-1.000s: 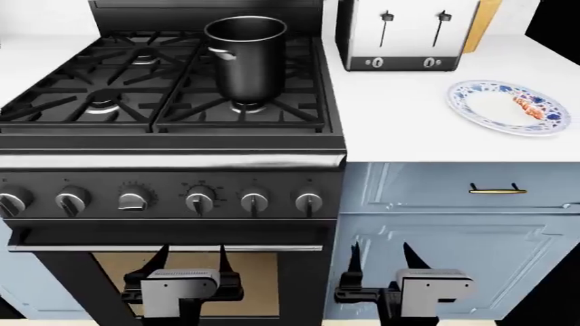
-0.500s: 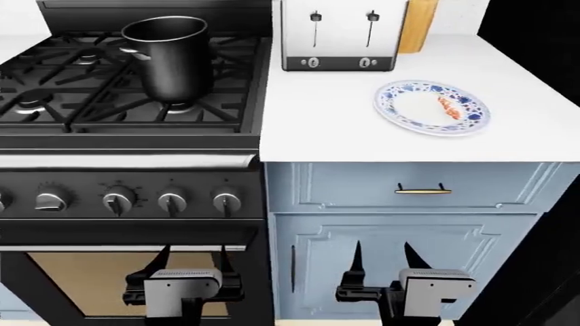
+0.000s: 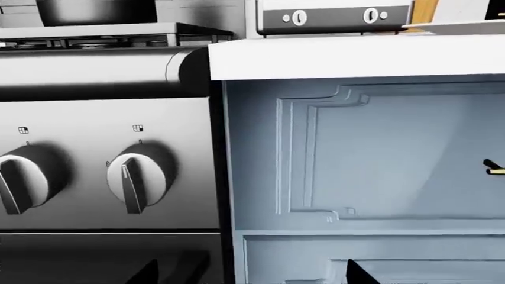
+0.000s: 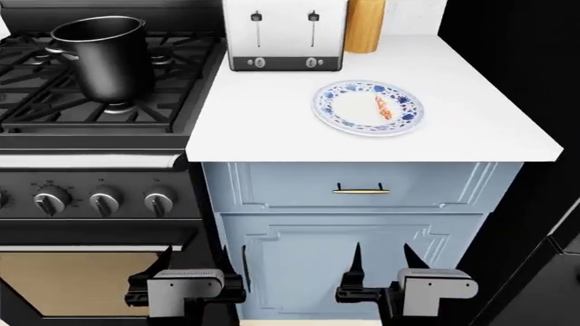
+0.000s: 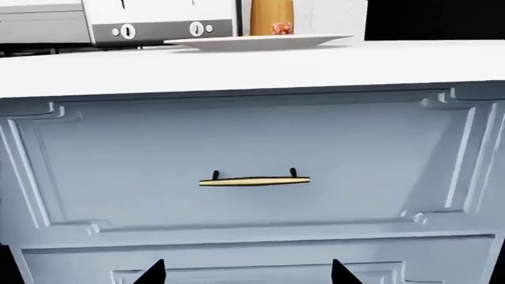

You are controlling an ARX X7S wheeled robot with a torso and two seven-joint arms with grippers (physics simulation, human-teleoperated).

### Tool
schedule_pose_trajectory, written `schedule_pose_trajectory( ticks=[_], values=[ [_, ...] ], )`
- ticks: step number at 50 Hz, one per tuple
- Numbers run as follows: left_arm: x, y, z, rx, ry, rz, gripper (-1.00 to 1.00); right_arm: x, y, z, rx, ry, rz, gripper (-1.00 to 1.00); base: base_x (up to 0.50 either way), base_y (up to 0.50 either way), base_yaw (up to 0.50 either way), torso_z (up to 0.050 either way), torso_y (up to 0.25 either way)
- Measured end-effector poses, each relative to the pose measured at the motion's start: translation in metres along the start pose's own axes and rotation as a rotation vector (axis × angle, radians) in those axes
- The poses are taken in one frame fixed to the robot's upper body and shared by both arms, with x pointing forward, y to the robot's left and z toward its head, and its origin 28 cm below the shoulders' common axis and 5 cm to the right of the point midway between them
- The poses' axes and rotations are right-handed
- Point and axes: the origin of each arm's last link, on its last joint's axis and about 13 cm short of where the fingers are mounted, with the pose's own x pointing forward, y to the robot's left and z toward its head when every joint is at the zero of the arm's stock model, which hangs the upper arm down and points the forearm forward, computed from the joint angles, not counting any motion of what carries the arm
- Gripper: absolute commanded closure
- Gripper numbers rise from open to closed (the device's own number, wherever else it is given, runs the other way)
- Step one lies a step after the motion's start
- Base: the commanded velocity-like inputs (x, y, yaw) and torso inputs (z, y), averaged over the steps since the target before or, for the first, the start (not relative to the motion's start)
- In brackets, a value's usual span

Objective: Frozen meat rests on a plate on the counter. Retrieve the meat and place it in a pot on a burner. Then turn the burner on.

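- frozen meat [image 4: 382, 107] lying on the plate [image 4: 341, 109], toward its right side, reddish chunks on a thin skewer, untouched.
- plate resting on the white bench [image 4: 471, 129], in front of and to the right of a toaster [image 4: 285, 34], with a tan cylinder [image 4: 365, 26] just beside the toaster.
- pot [image 4: 107, 58] standing upright on a burner [image 4: 118, 107] of the black stove, well apart from the plate, at far left in the head view.
- stove knobs [image 4: 105, 201] in a row along the front panel, two seen close up in the left wrist view.
- left claw [image 4: 192, 257] hanging low before the stove front, fingers spread, holding nothing.
- right claw [image 4: 381, 257] low before the blue cabinet door, below the brass handle [image 4: 360, 191], fingers apart and empty.
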Motion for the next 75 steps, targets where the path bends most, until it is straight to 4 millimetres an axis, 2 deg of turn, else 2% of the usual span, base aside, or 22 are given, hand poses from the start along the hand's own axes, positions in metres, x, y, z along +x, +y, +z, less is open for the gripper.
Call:
schedule_pose_trajectory(
  ticks=[7,32,42,51,61,70,75],
  values=[
    [-0.001,0.0,0.001,-0.005,-0.007,-0.004,-1.0,0.0,0.001,-0.001,-0.012,0.017,0.004,-1.0,0.0,0.0,0.0,0.003,0.0],
    [-0.009,0.0,0.009,-0.012,-0.063,-0.05,-1.0,0.002,-0.001,-0.007,0.032,0.027,-0.008,-1.0,0.0,0.0,0.0,0.05,0.0],
    [-0.006,0.001,0.02,-0.031,-0.058,-0.034,-1.0,0.003,0.002,0.006,0.029,-0.036,-0.013,-1.0,0.0,0.0,0.0,0.05,0.0],
    [0.002,0.002,0.047,-0.026,-0.098,-0.02,-1.0,0.008,0.004,0.04,-0.019,-0.115,-0.015,-1.0,0.0,0.0,0.0,0.05,0.0],
    [0.019,0.009,0.096,-0.054,-0.116,-0.066,-1.0,0.01,-0.001,0.096,-0.077,-0.203,0.035,-1.0,0.0,0.0,0.0,0.05,0.0],
    [0.033,0.012,0.148,-0.072,-0.117,-0.173,-1.0,0.015,-0.008,0.164,-0.117,-0.225,0.114,-1.0,0.0,0.0,0.0,0.018,0.0],
    [0.039,0.011,0.18,-0.069,-0.151,-0.254,-1.0,0.024,-0.012,0.206,-0.115,-0.169,0.145,-1.0,0.0,0.0,0.0,0.0,0.0]
  ],
)
